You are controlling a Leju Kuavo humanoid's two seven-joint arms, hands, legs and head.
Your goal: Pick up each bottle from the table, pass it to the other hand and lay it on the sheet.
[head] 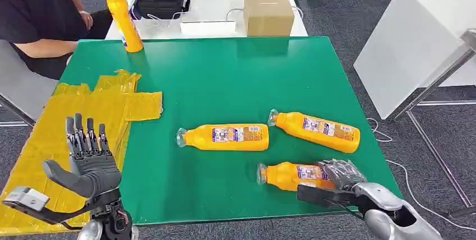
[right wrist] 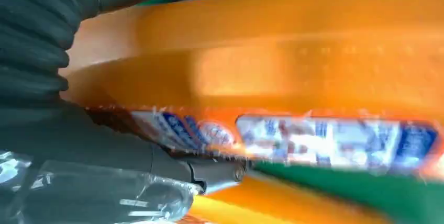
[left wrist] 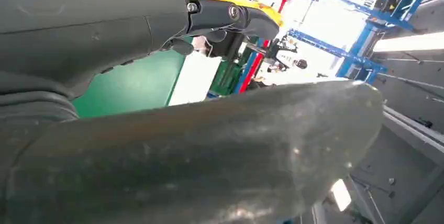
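Right hand [head: 342, 177] fingers wrapped on nearest bottle [head: 289, 175] for pickup off counter [head: 224, 77]; left hand [head: 87, 158] fingers spread, awaiting handover.

Bottles [head: 224, 137] glossy orange plastic (paper-look labels); sheet [head: 84, 111] crinkled yellow film; table [head: 224, 77] smooth matt green.

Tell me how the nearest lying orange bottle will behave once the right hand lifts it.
The nearest bottle lies on its side with a rounded body, so it would probably roll if nudged. Its glossy plastic looks smooth, perhaps slippery. The right hand covers the base end, so the cap end may dip.
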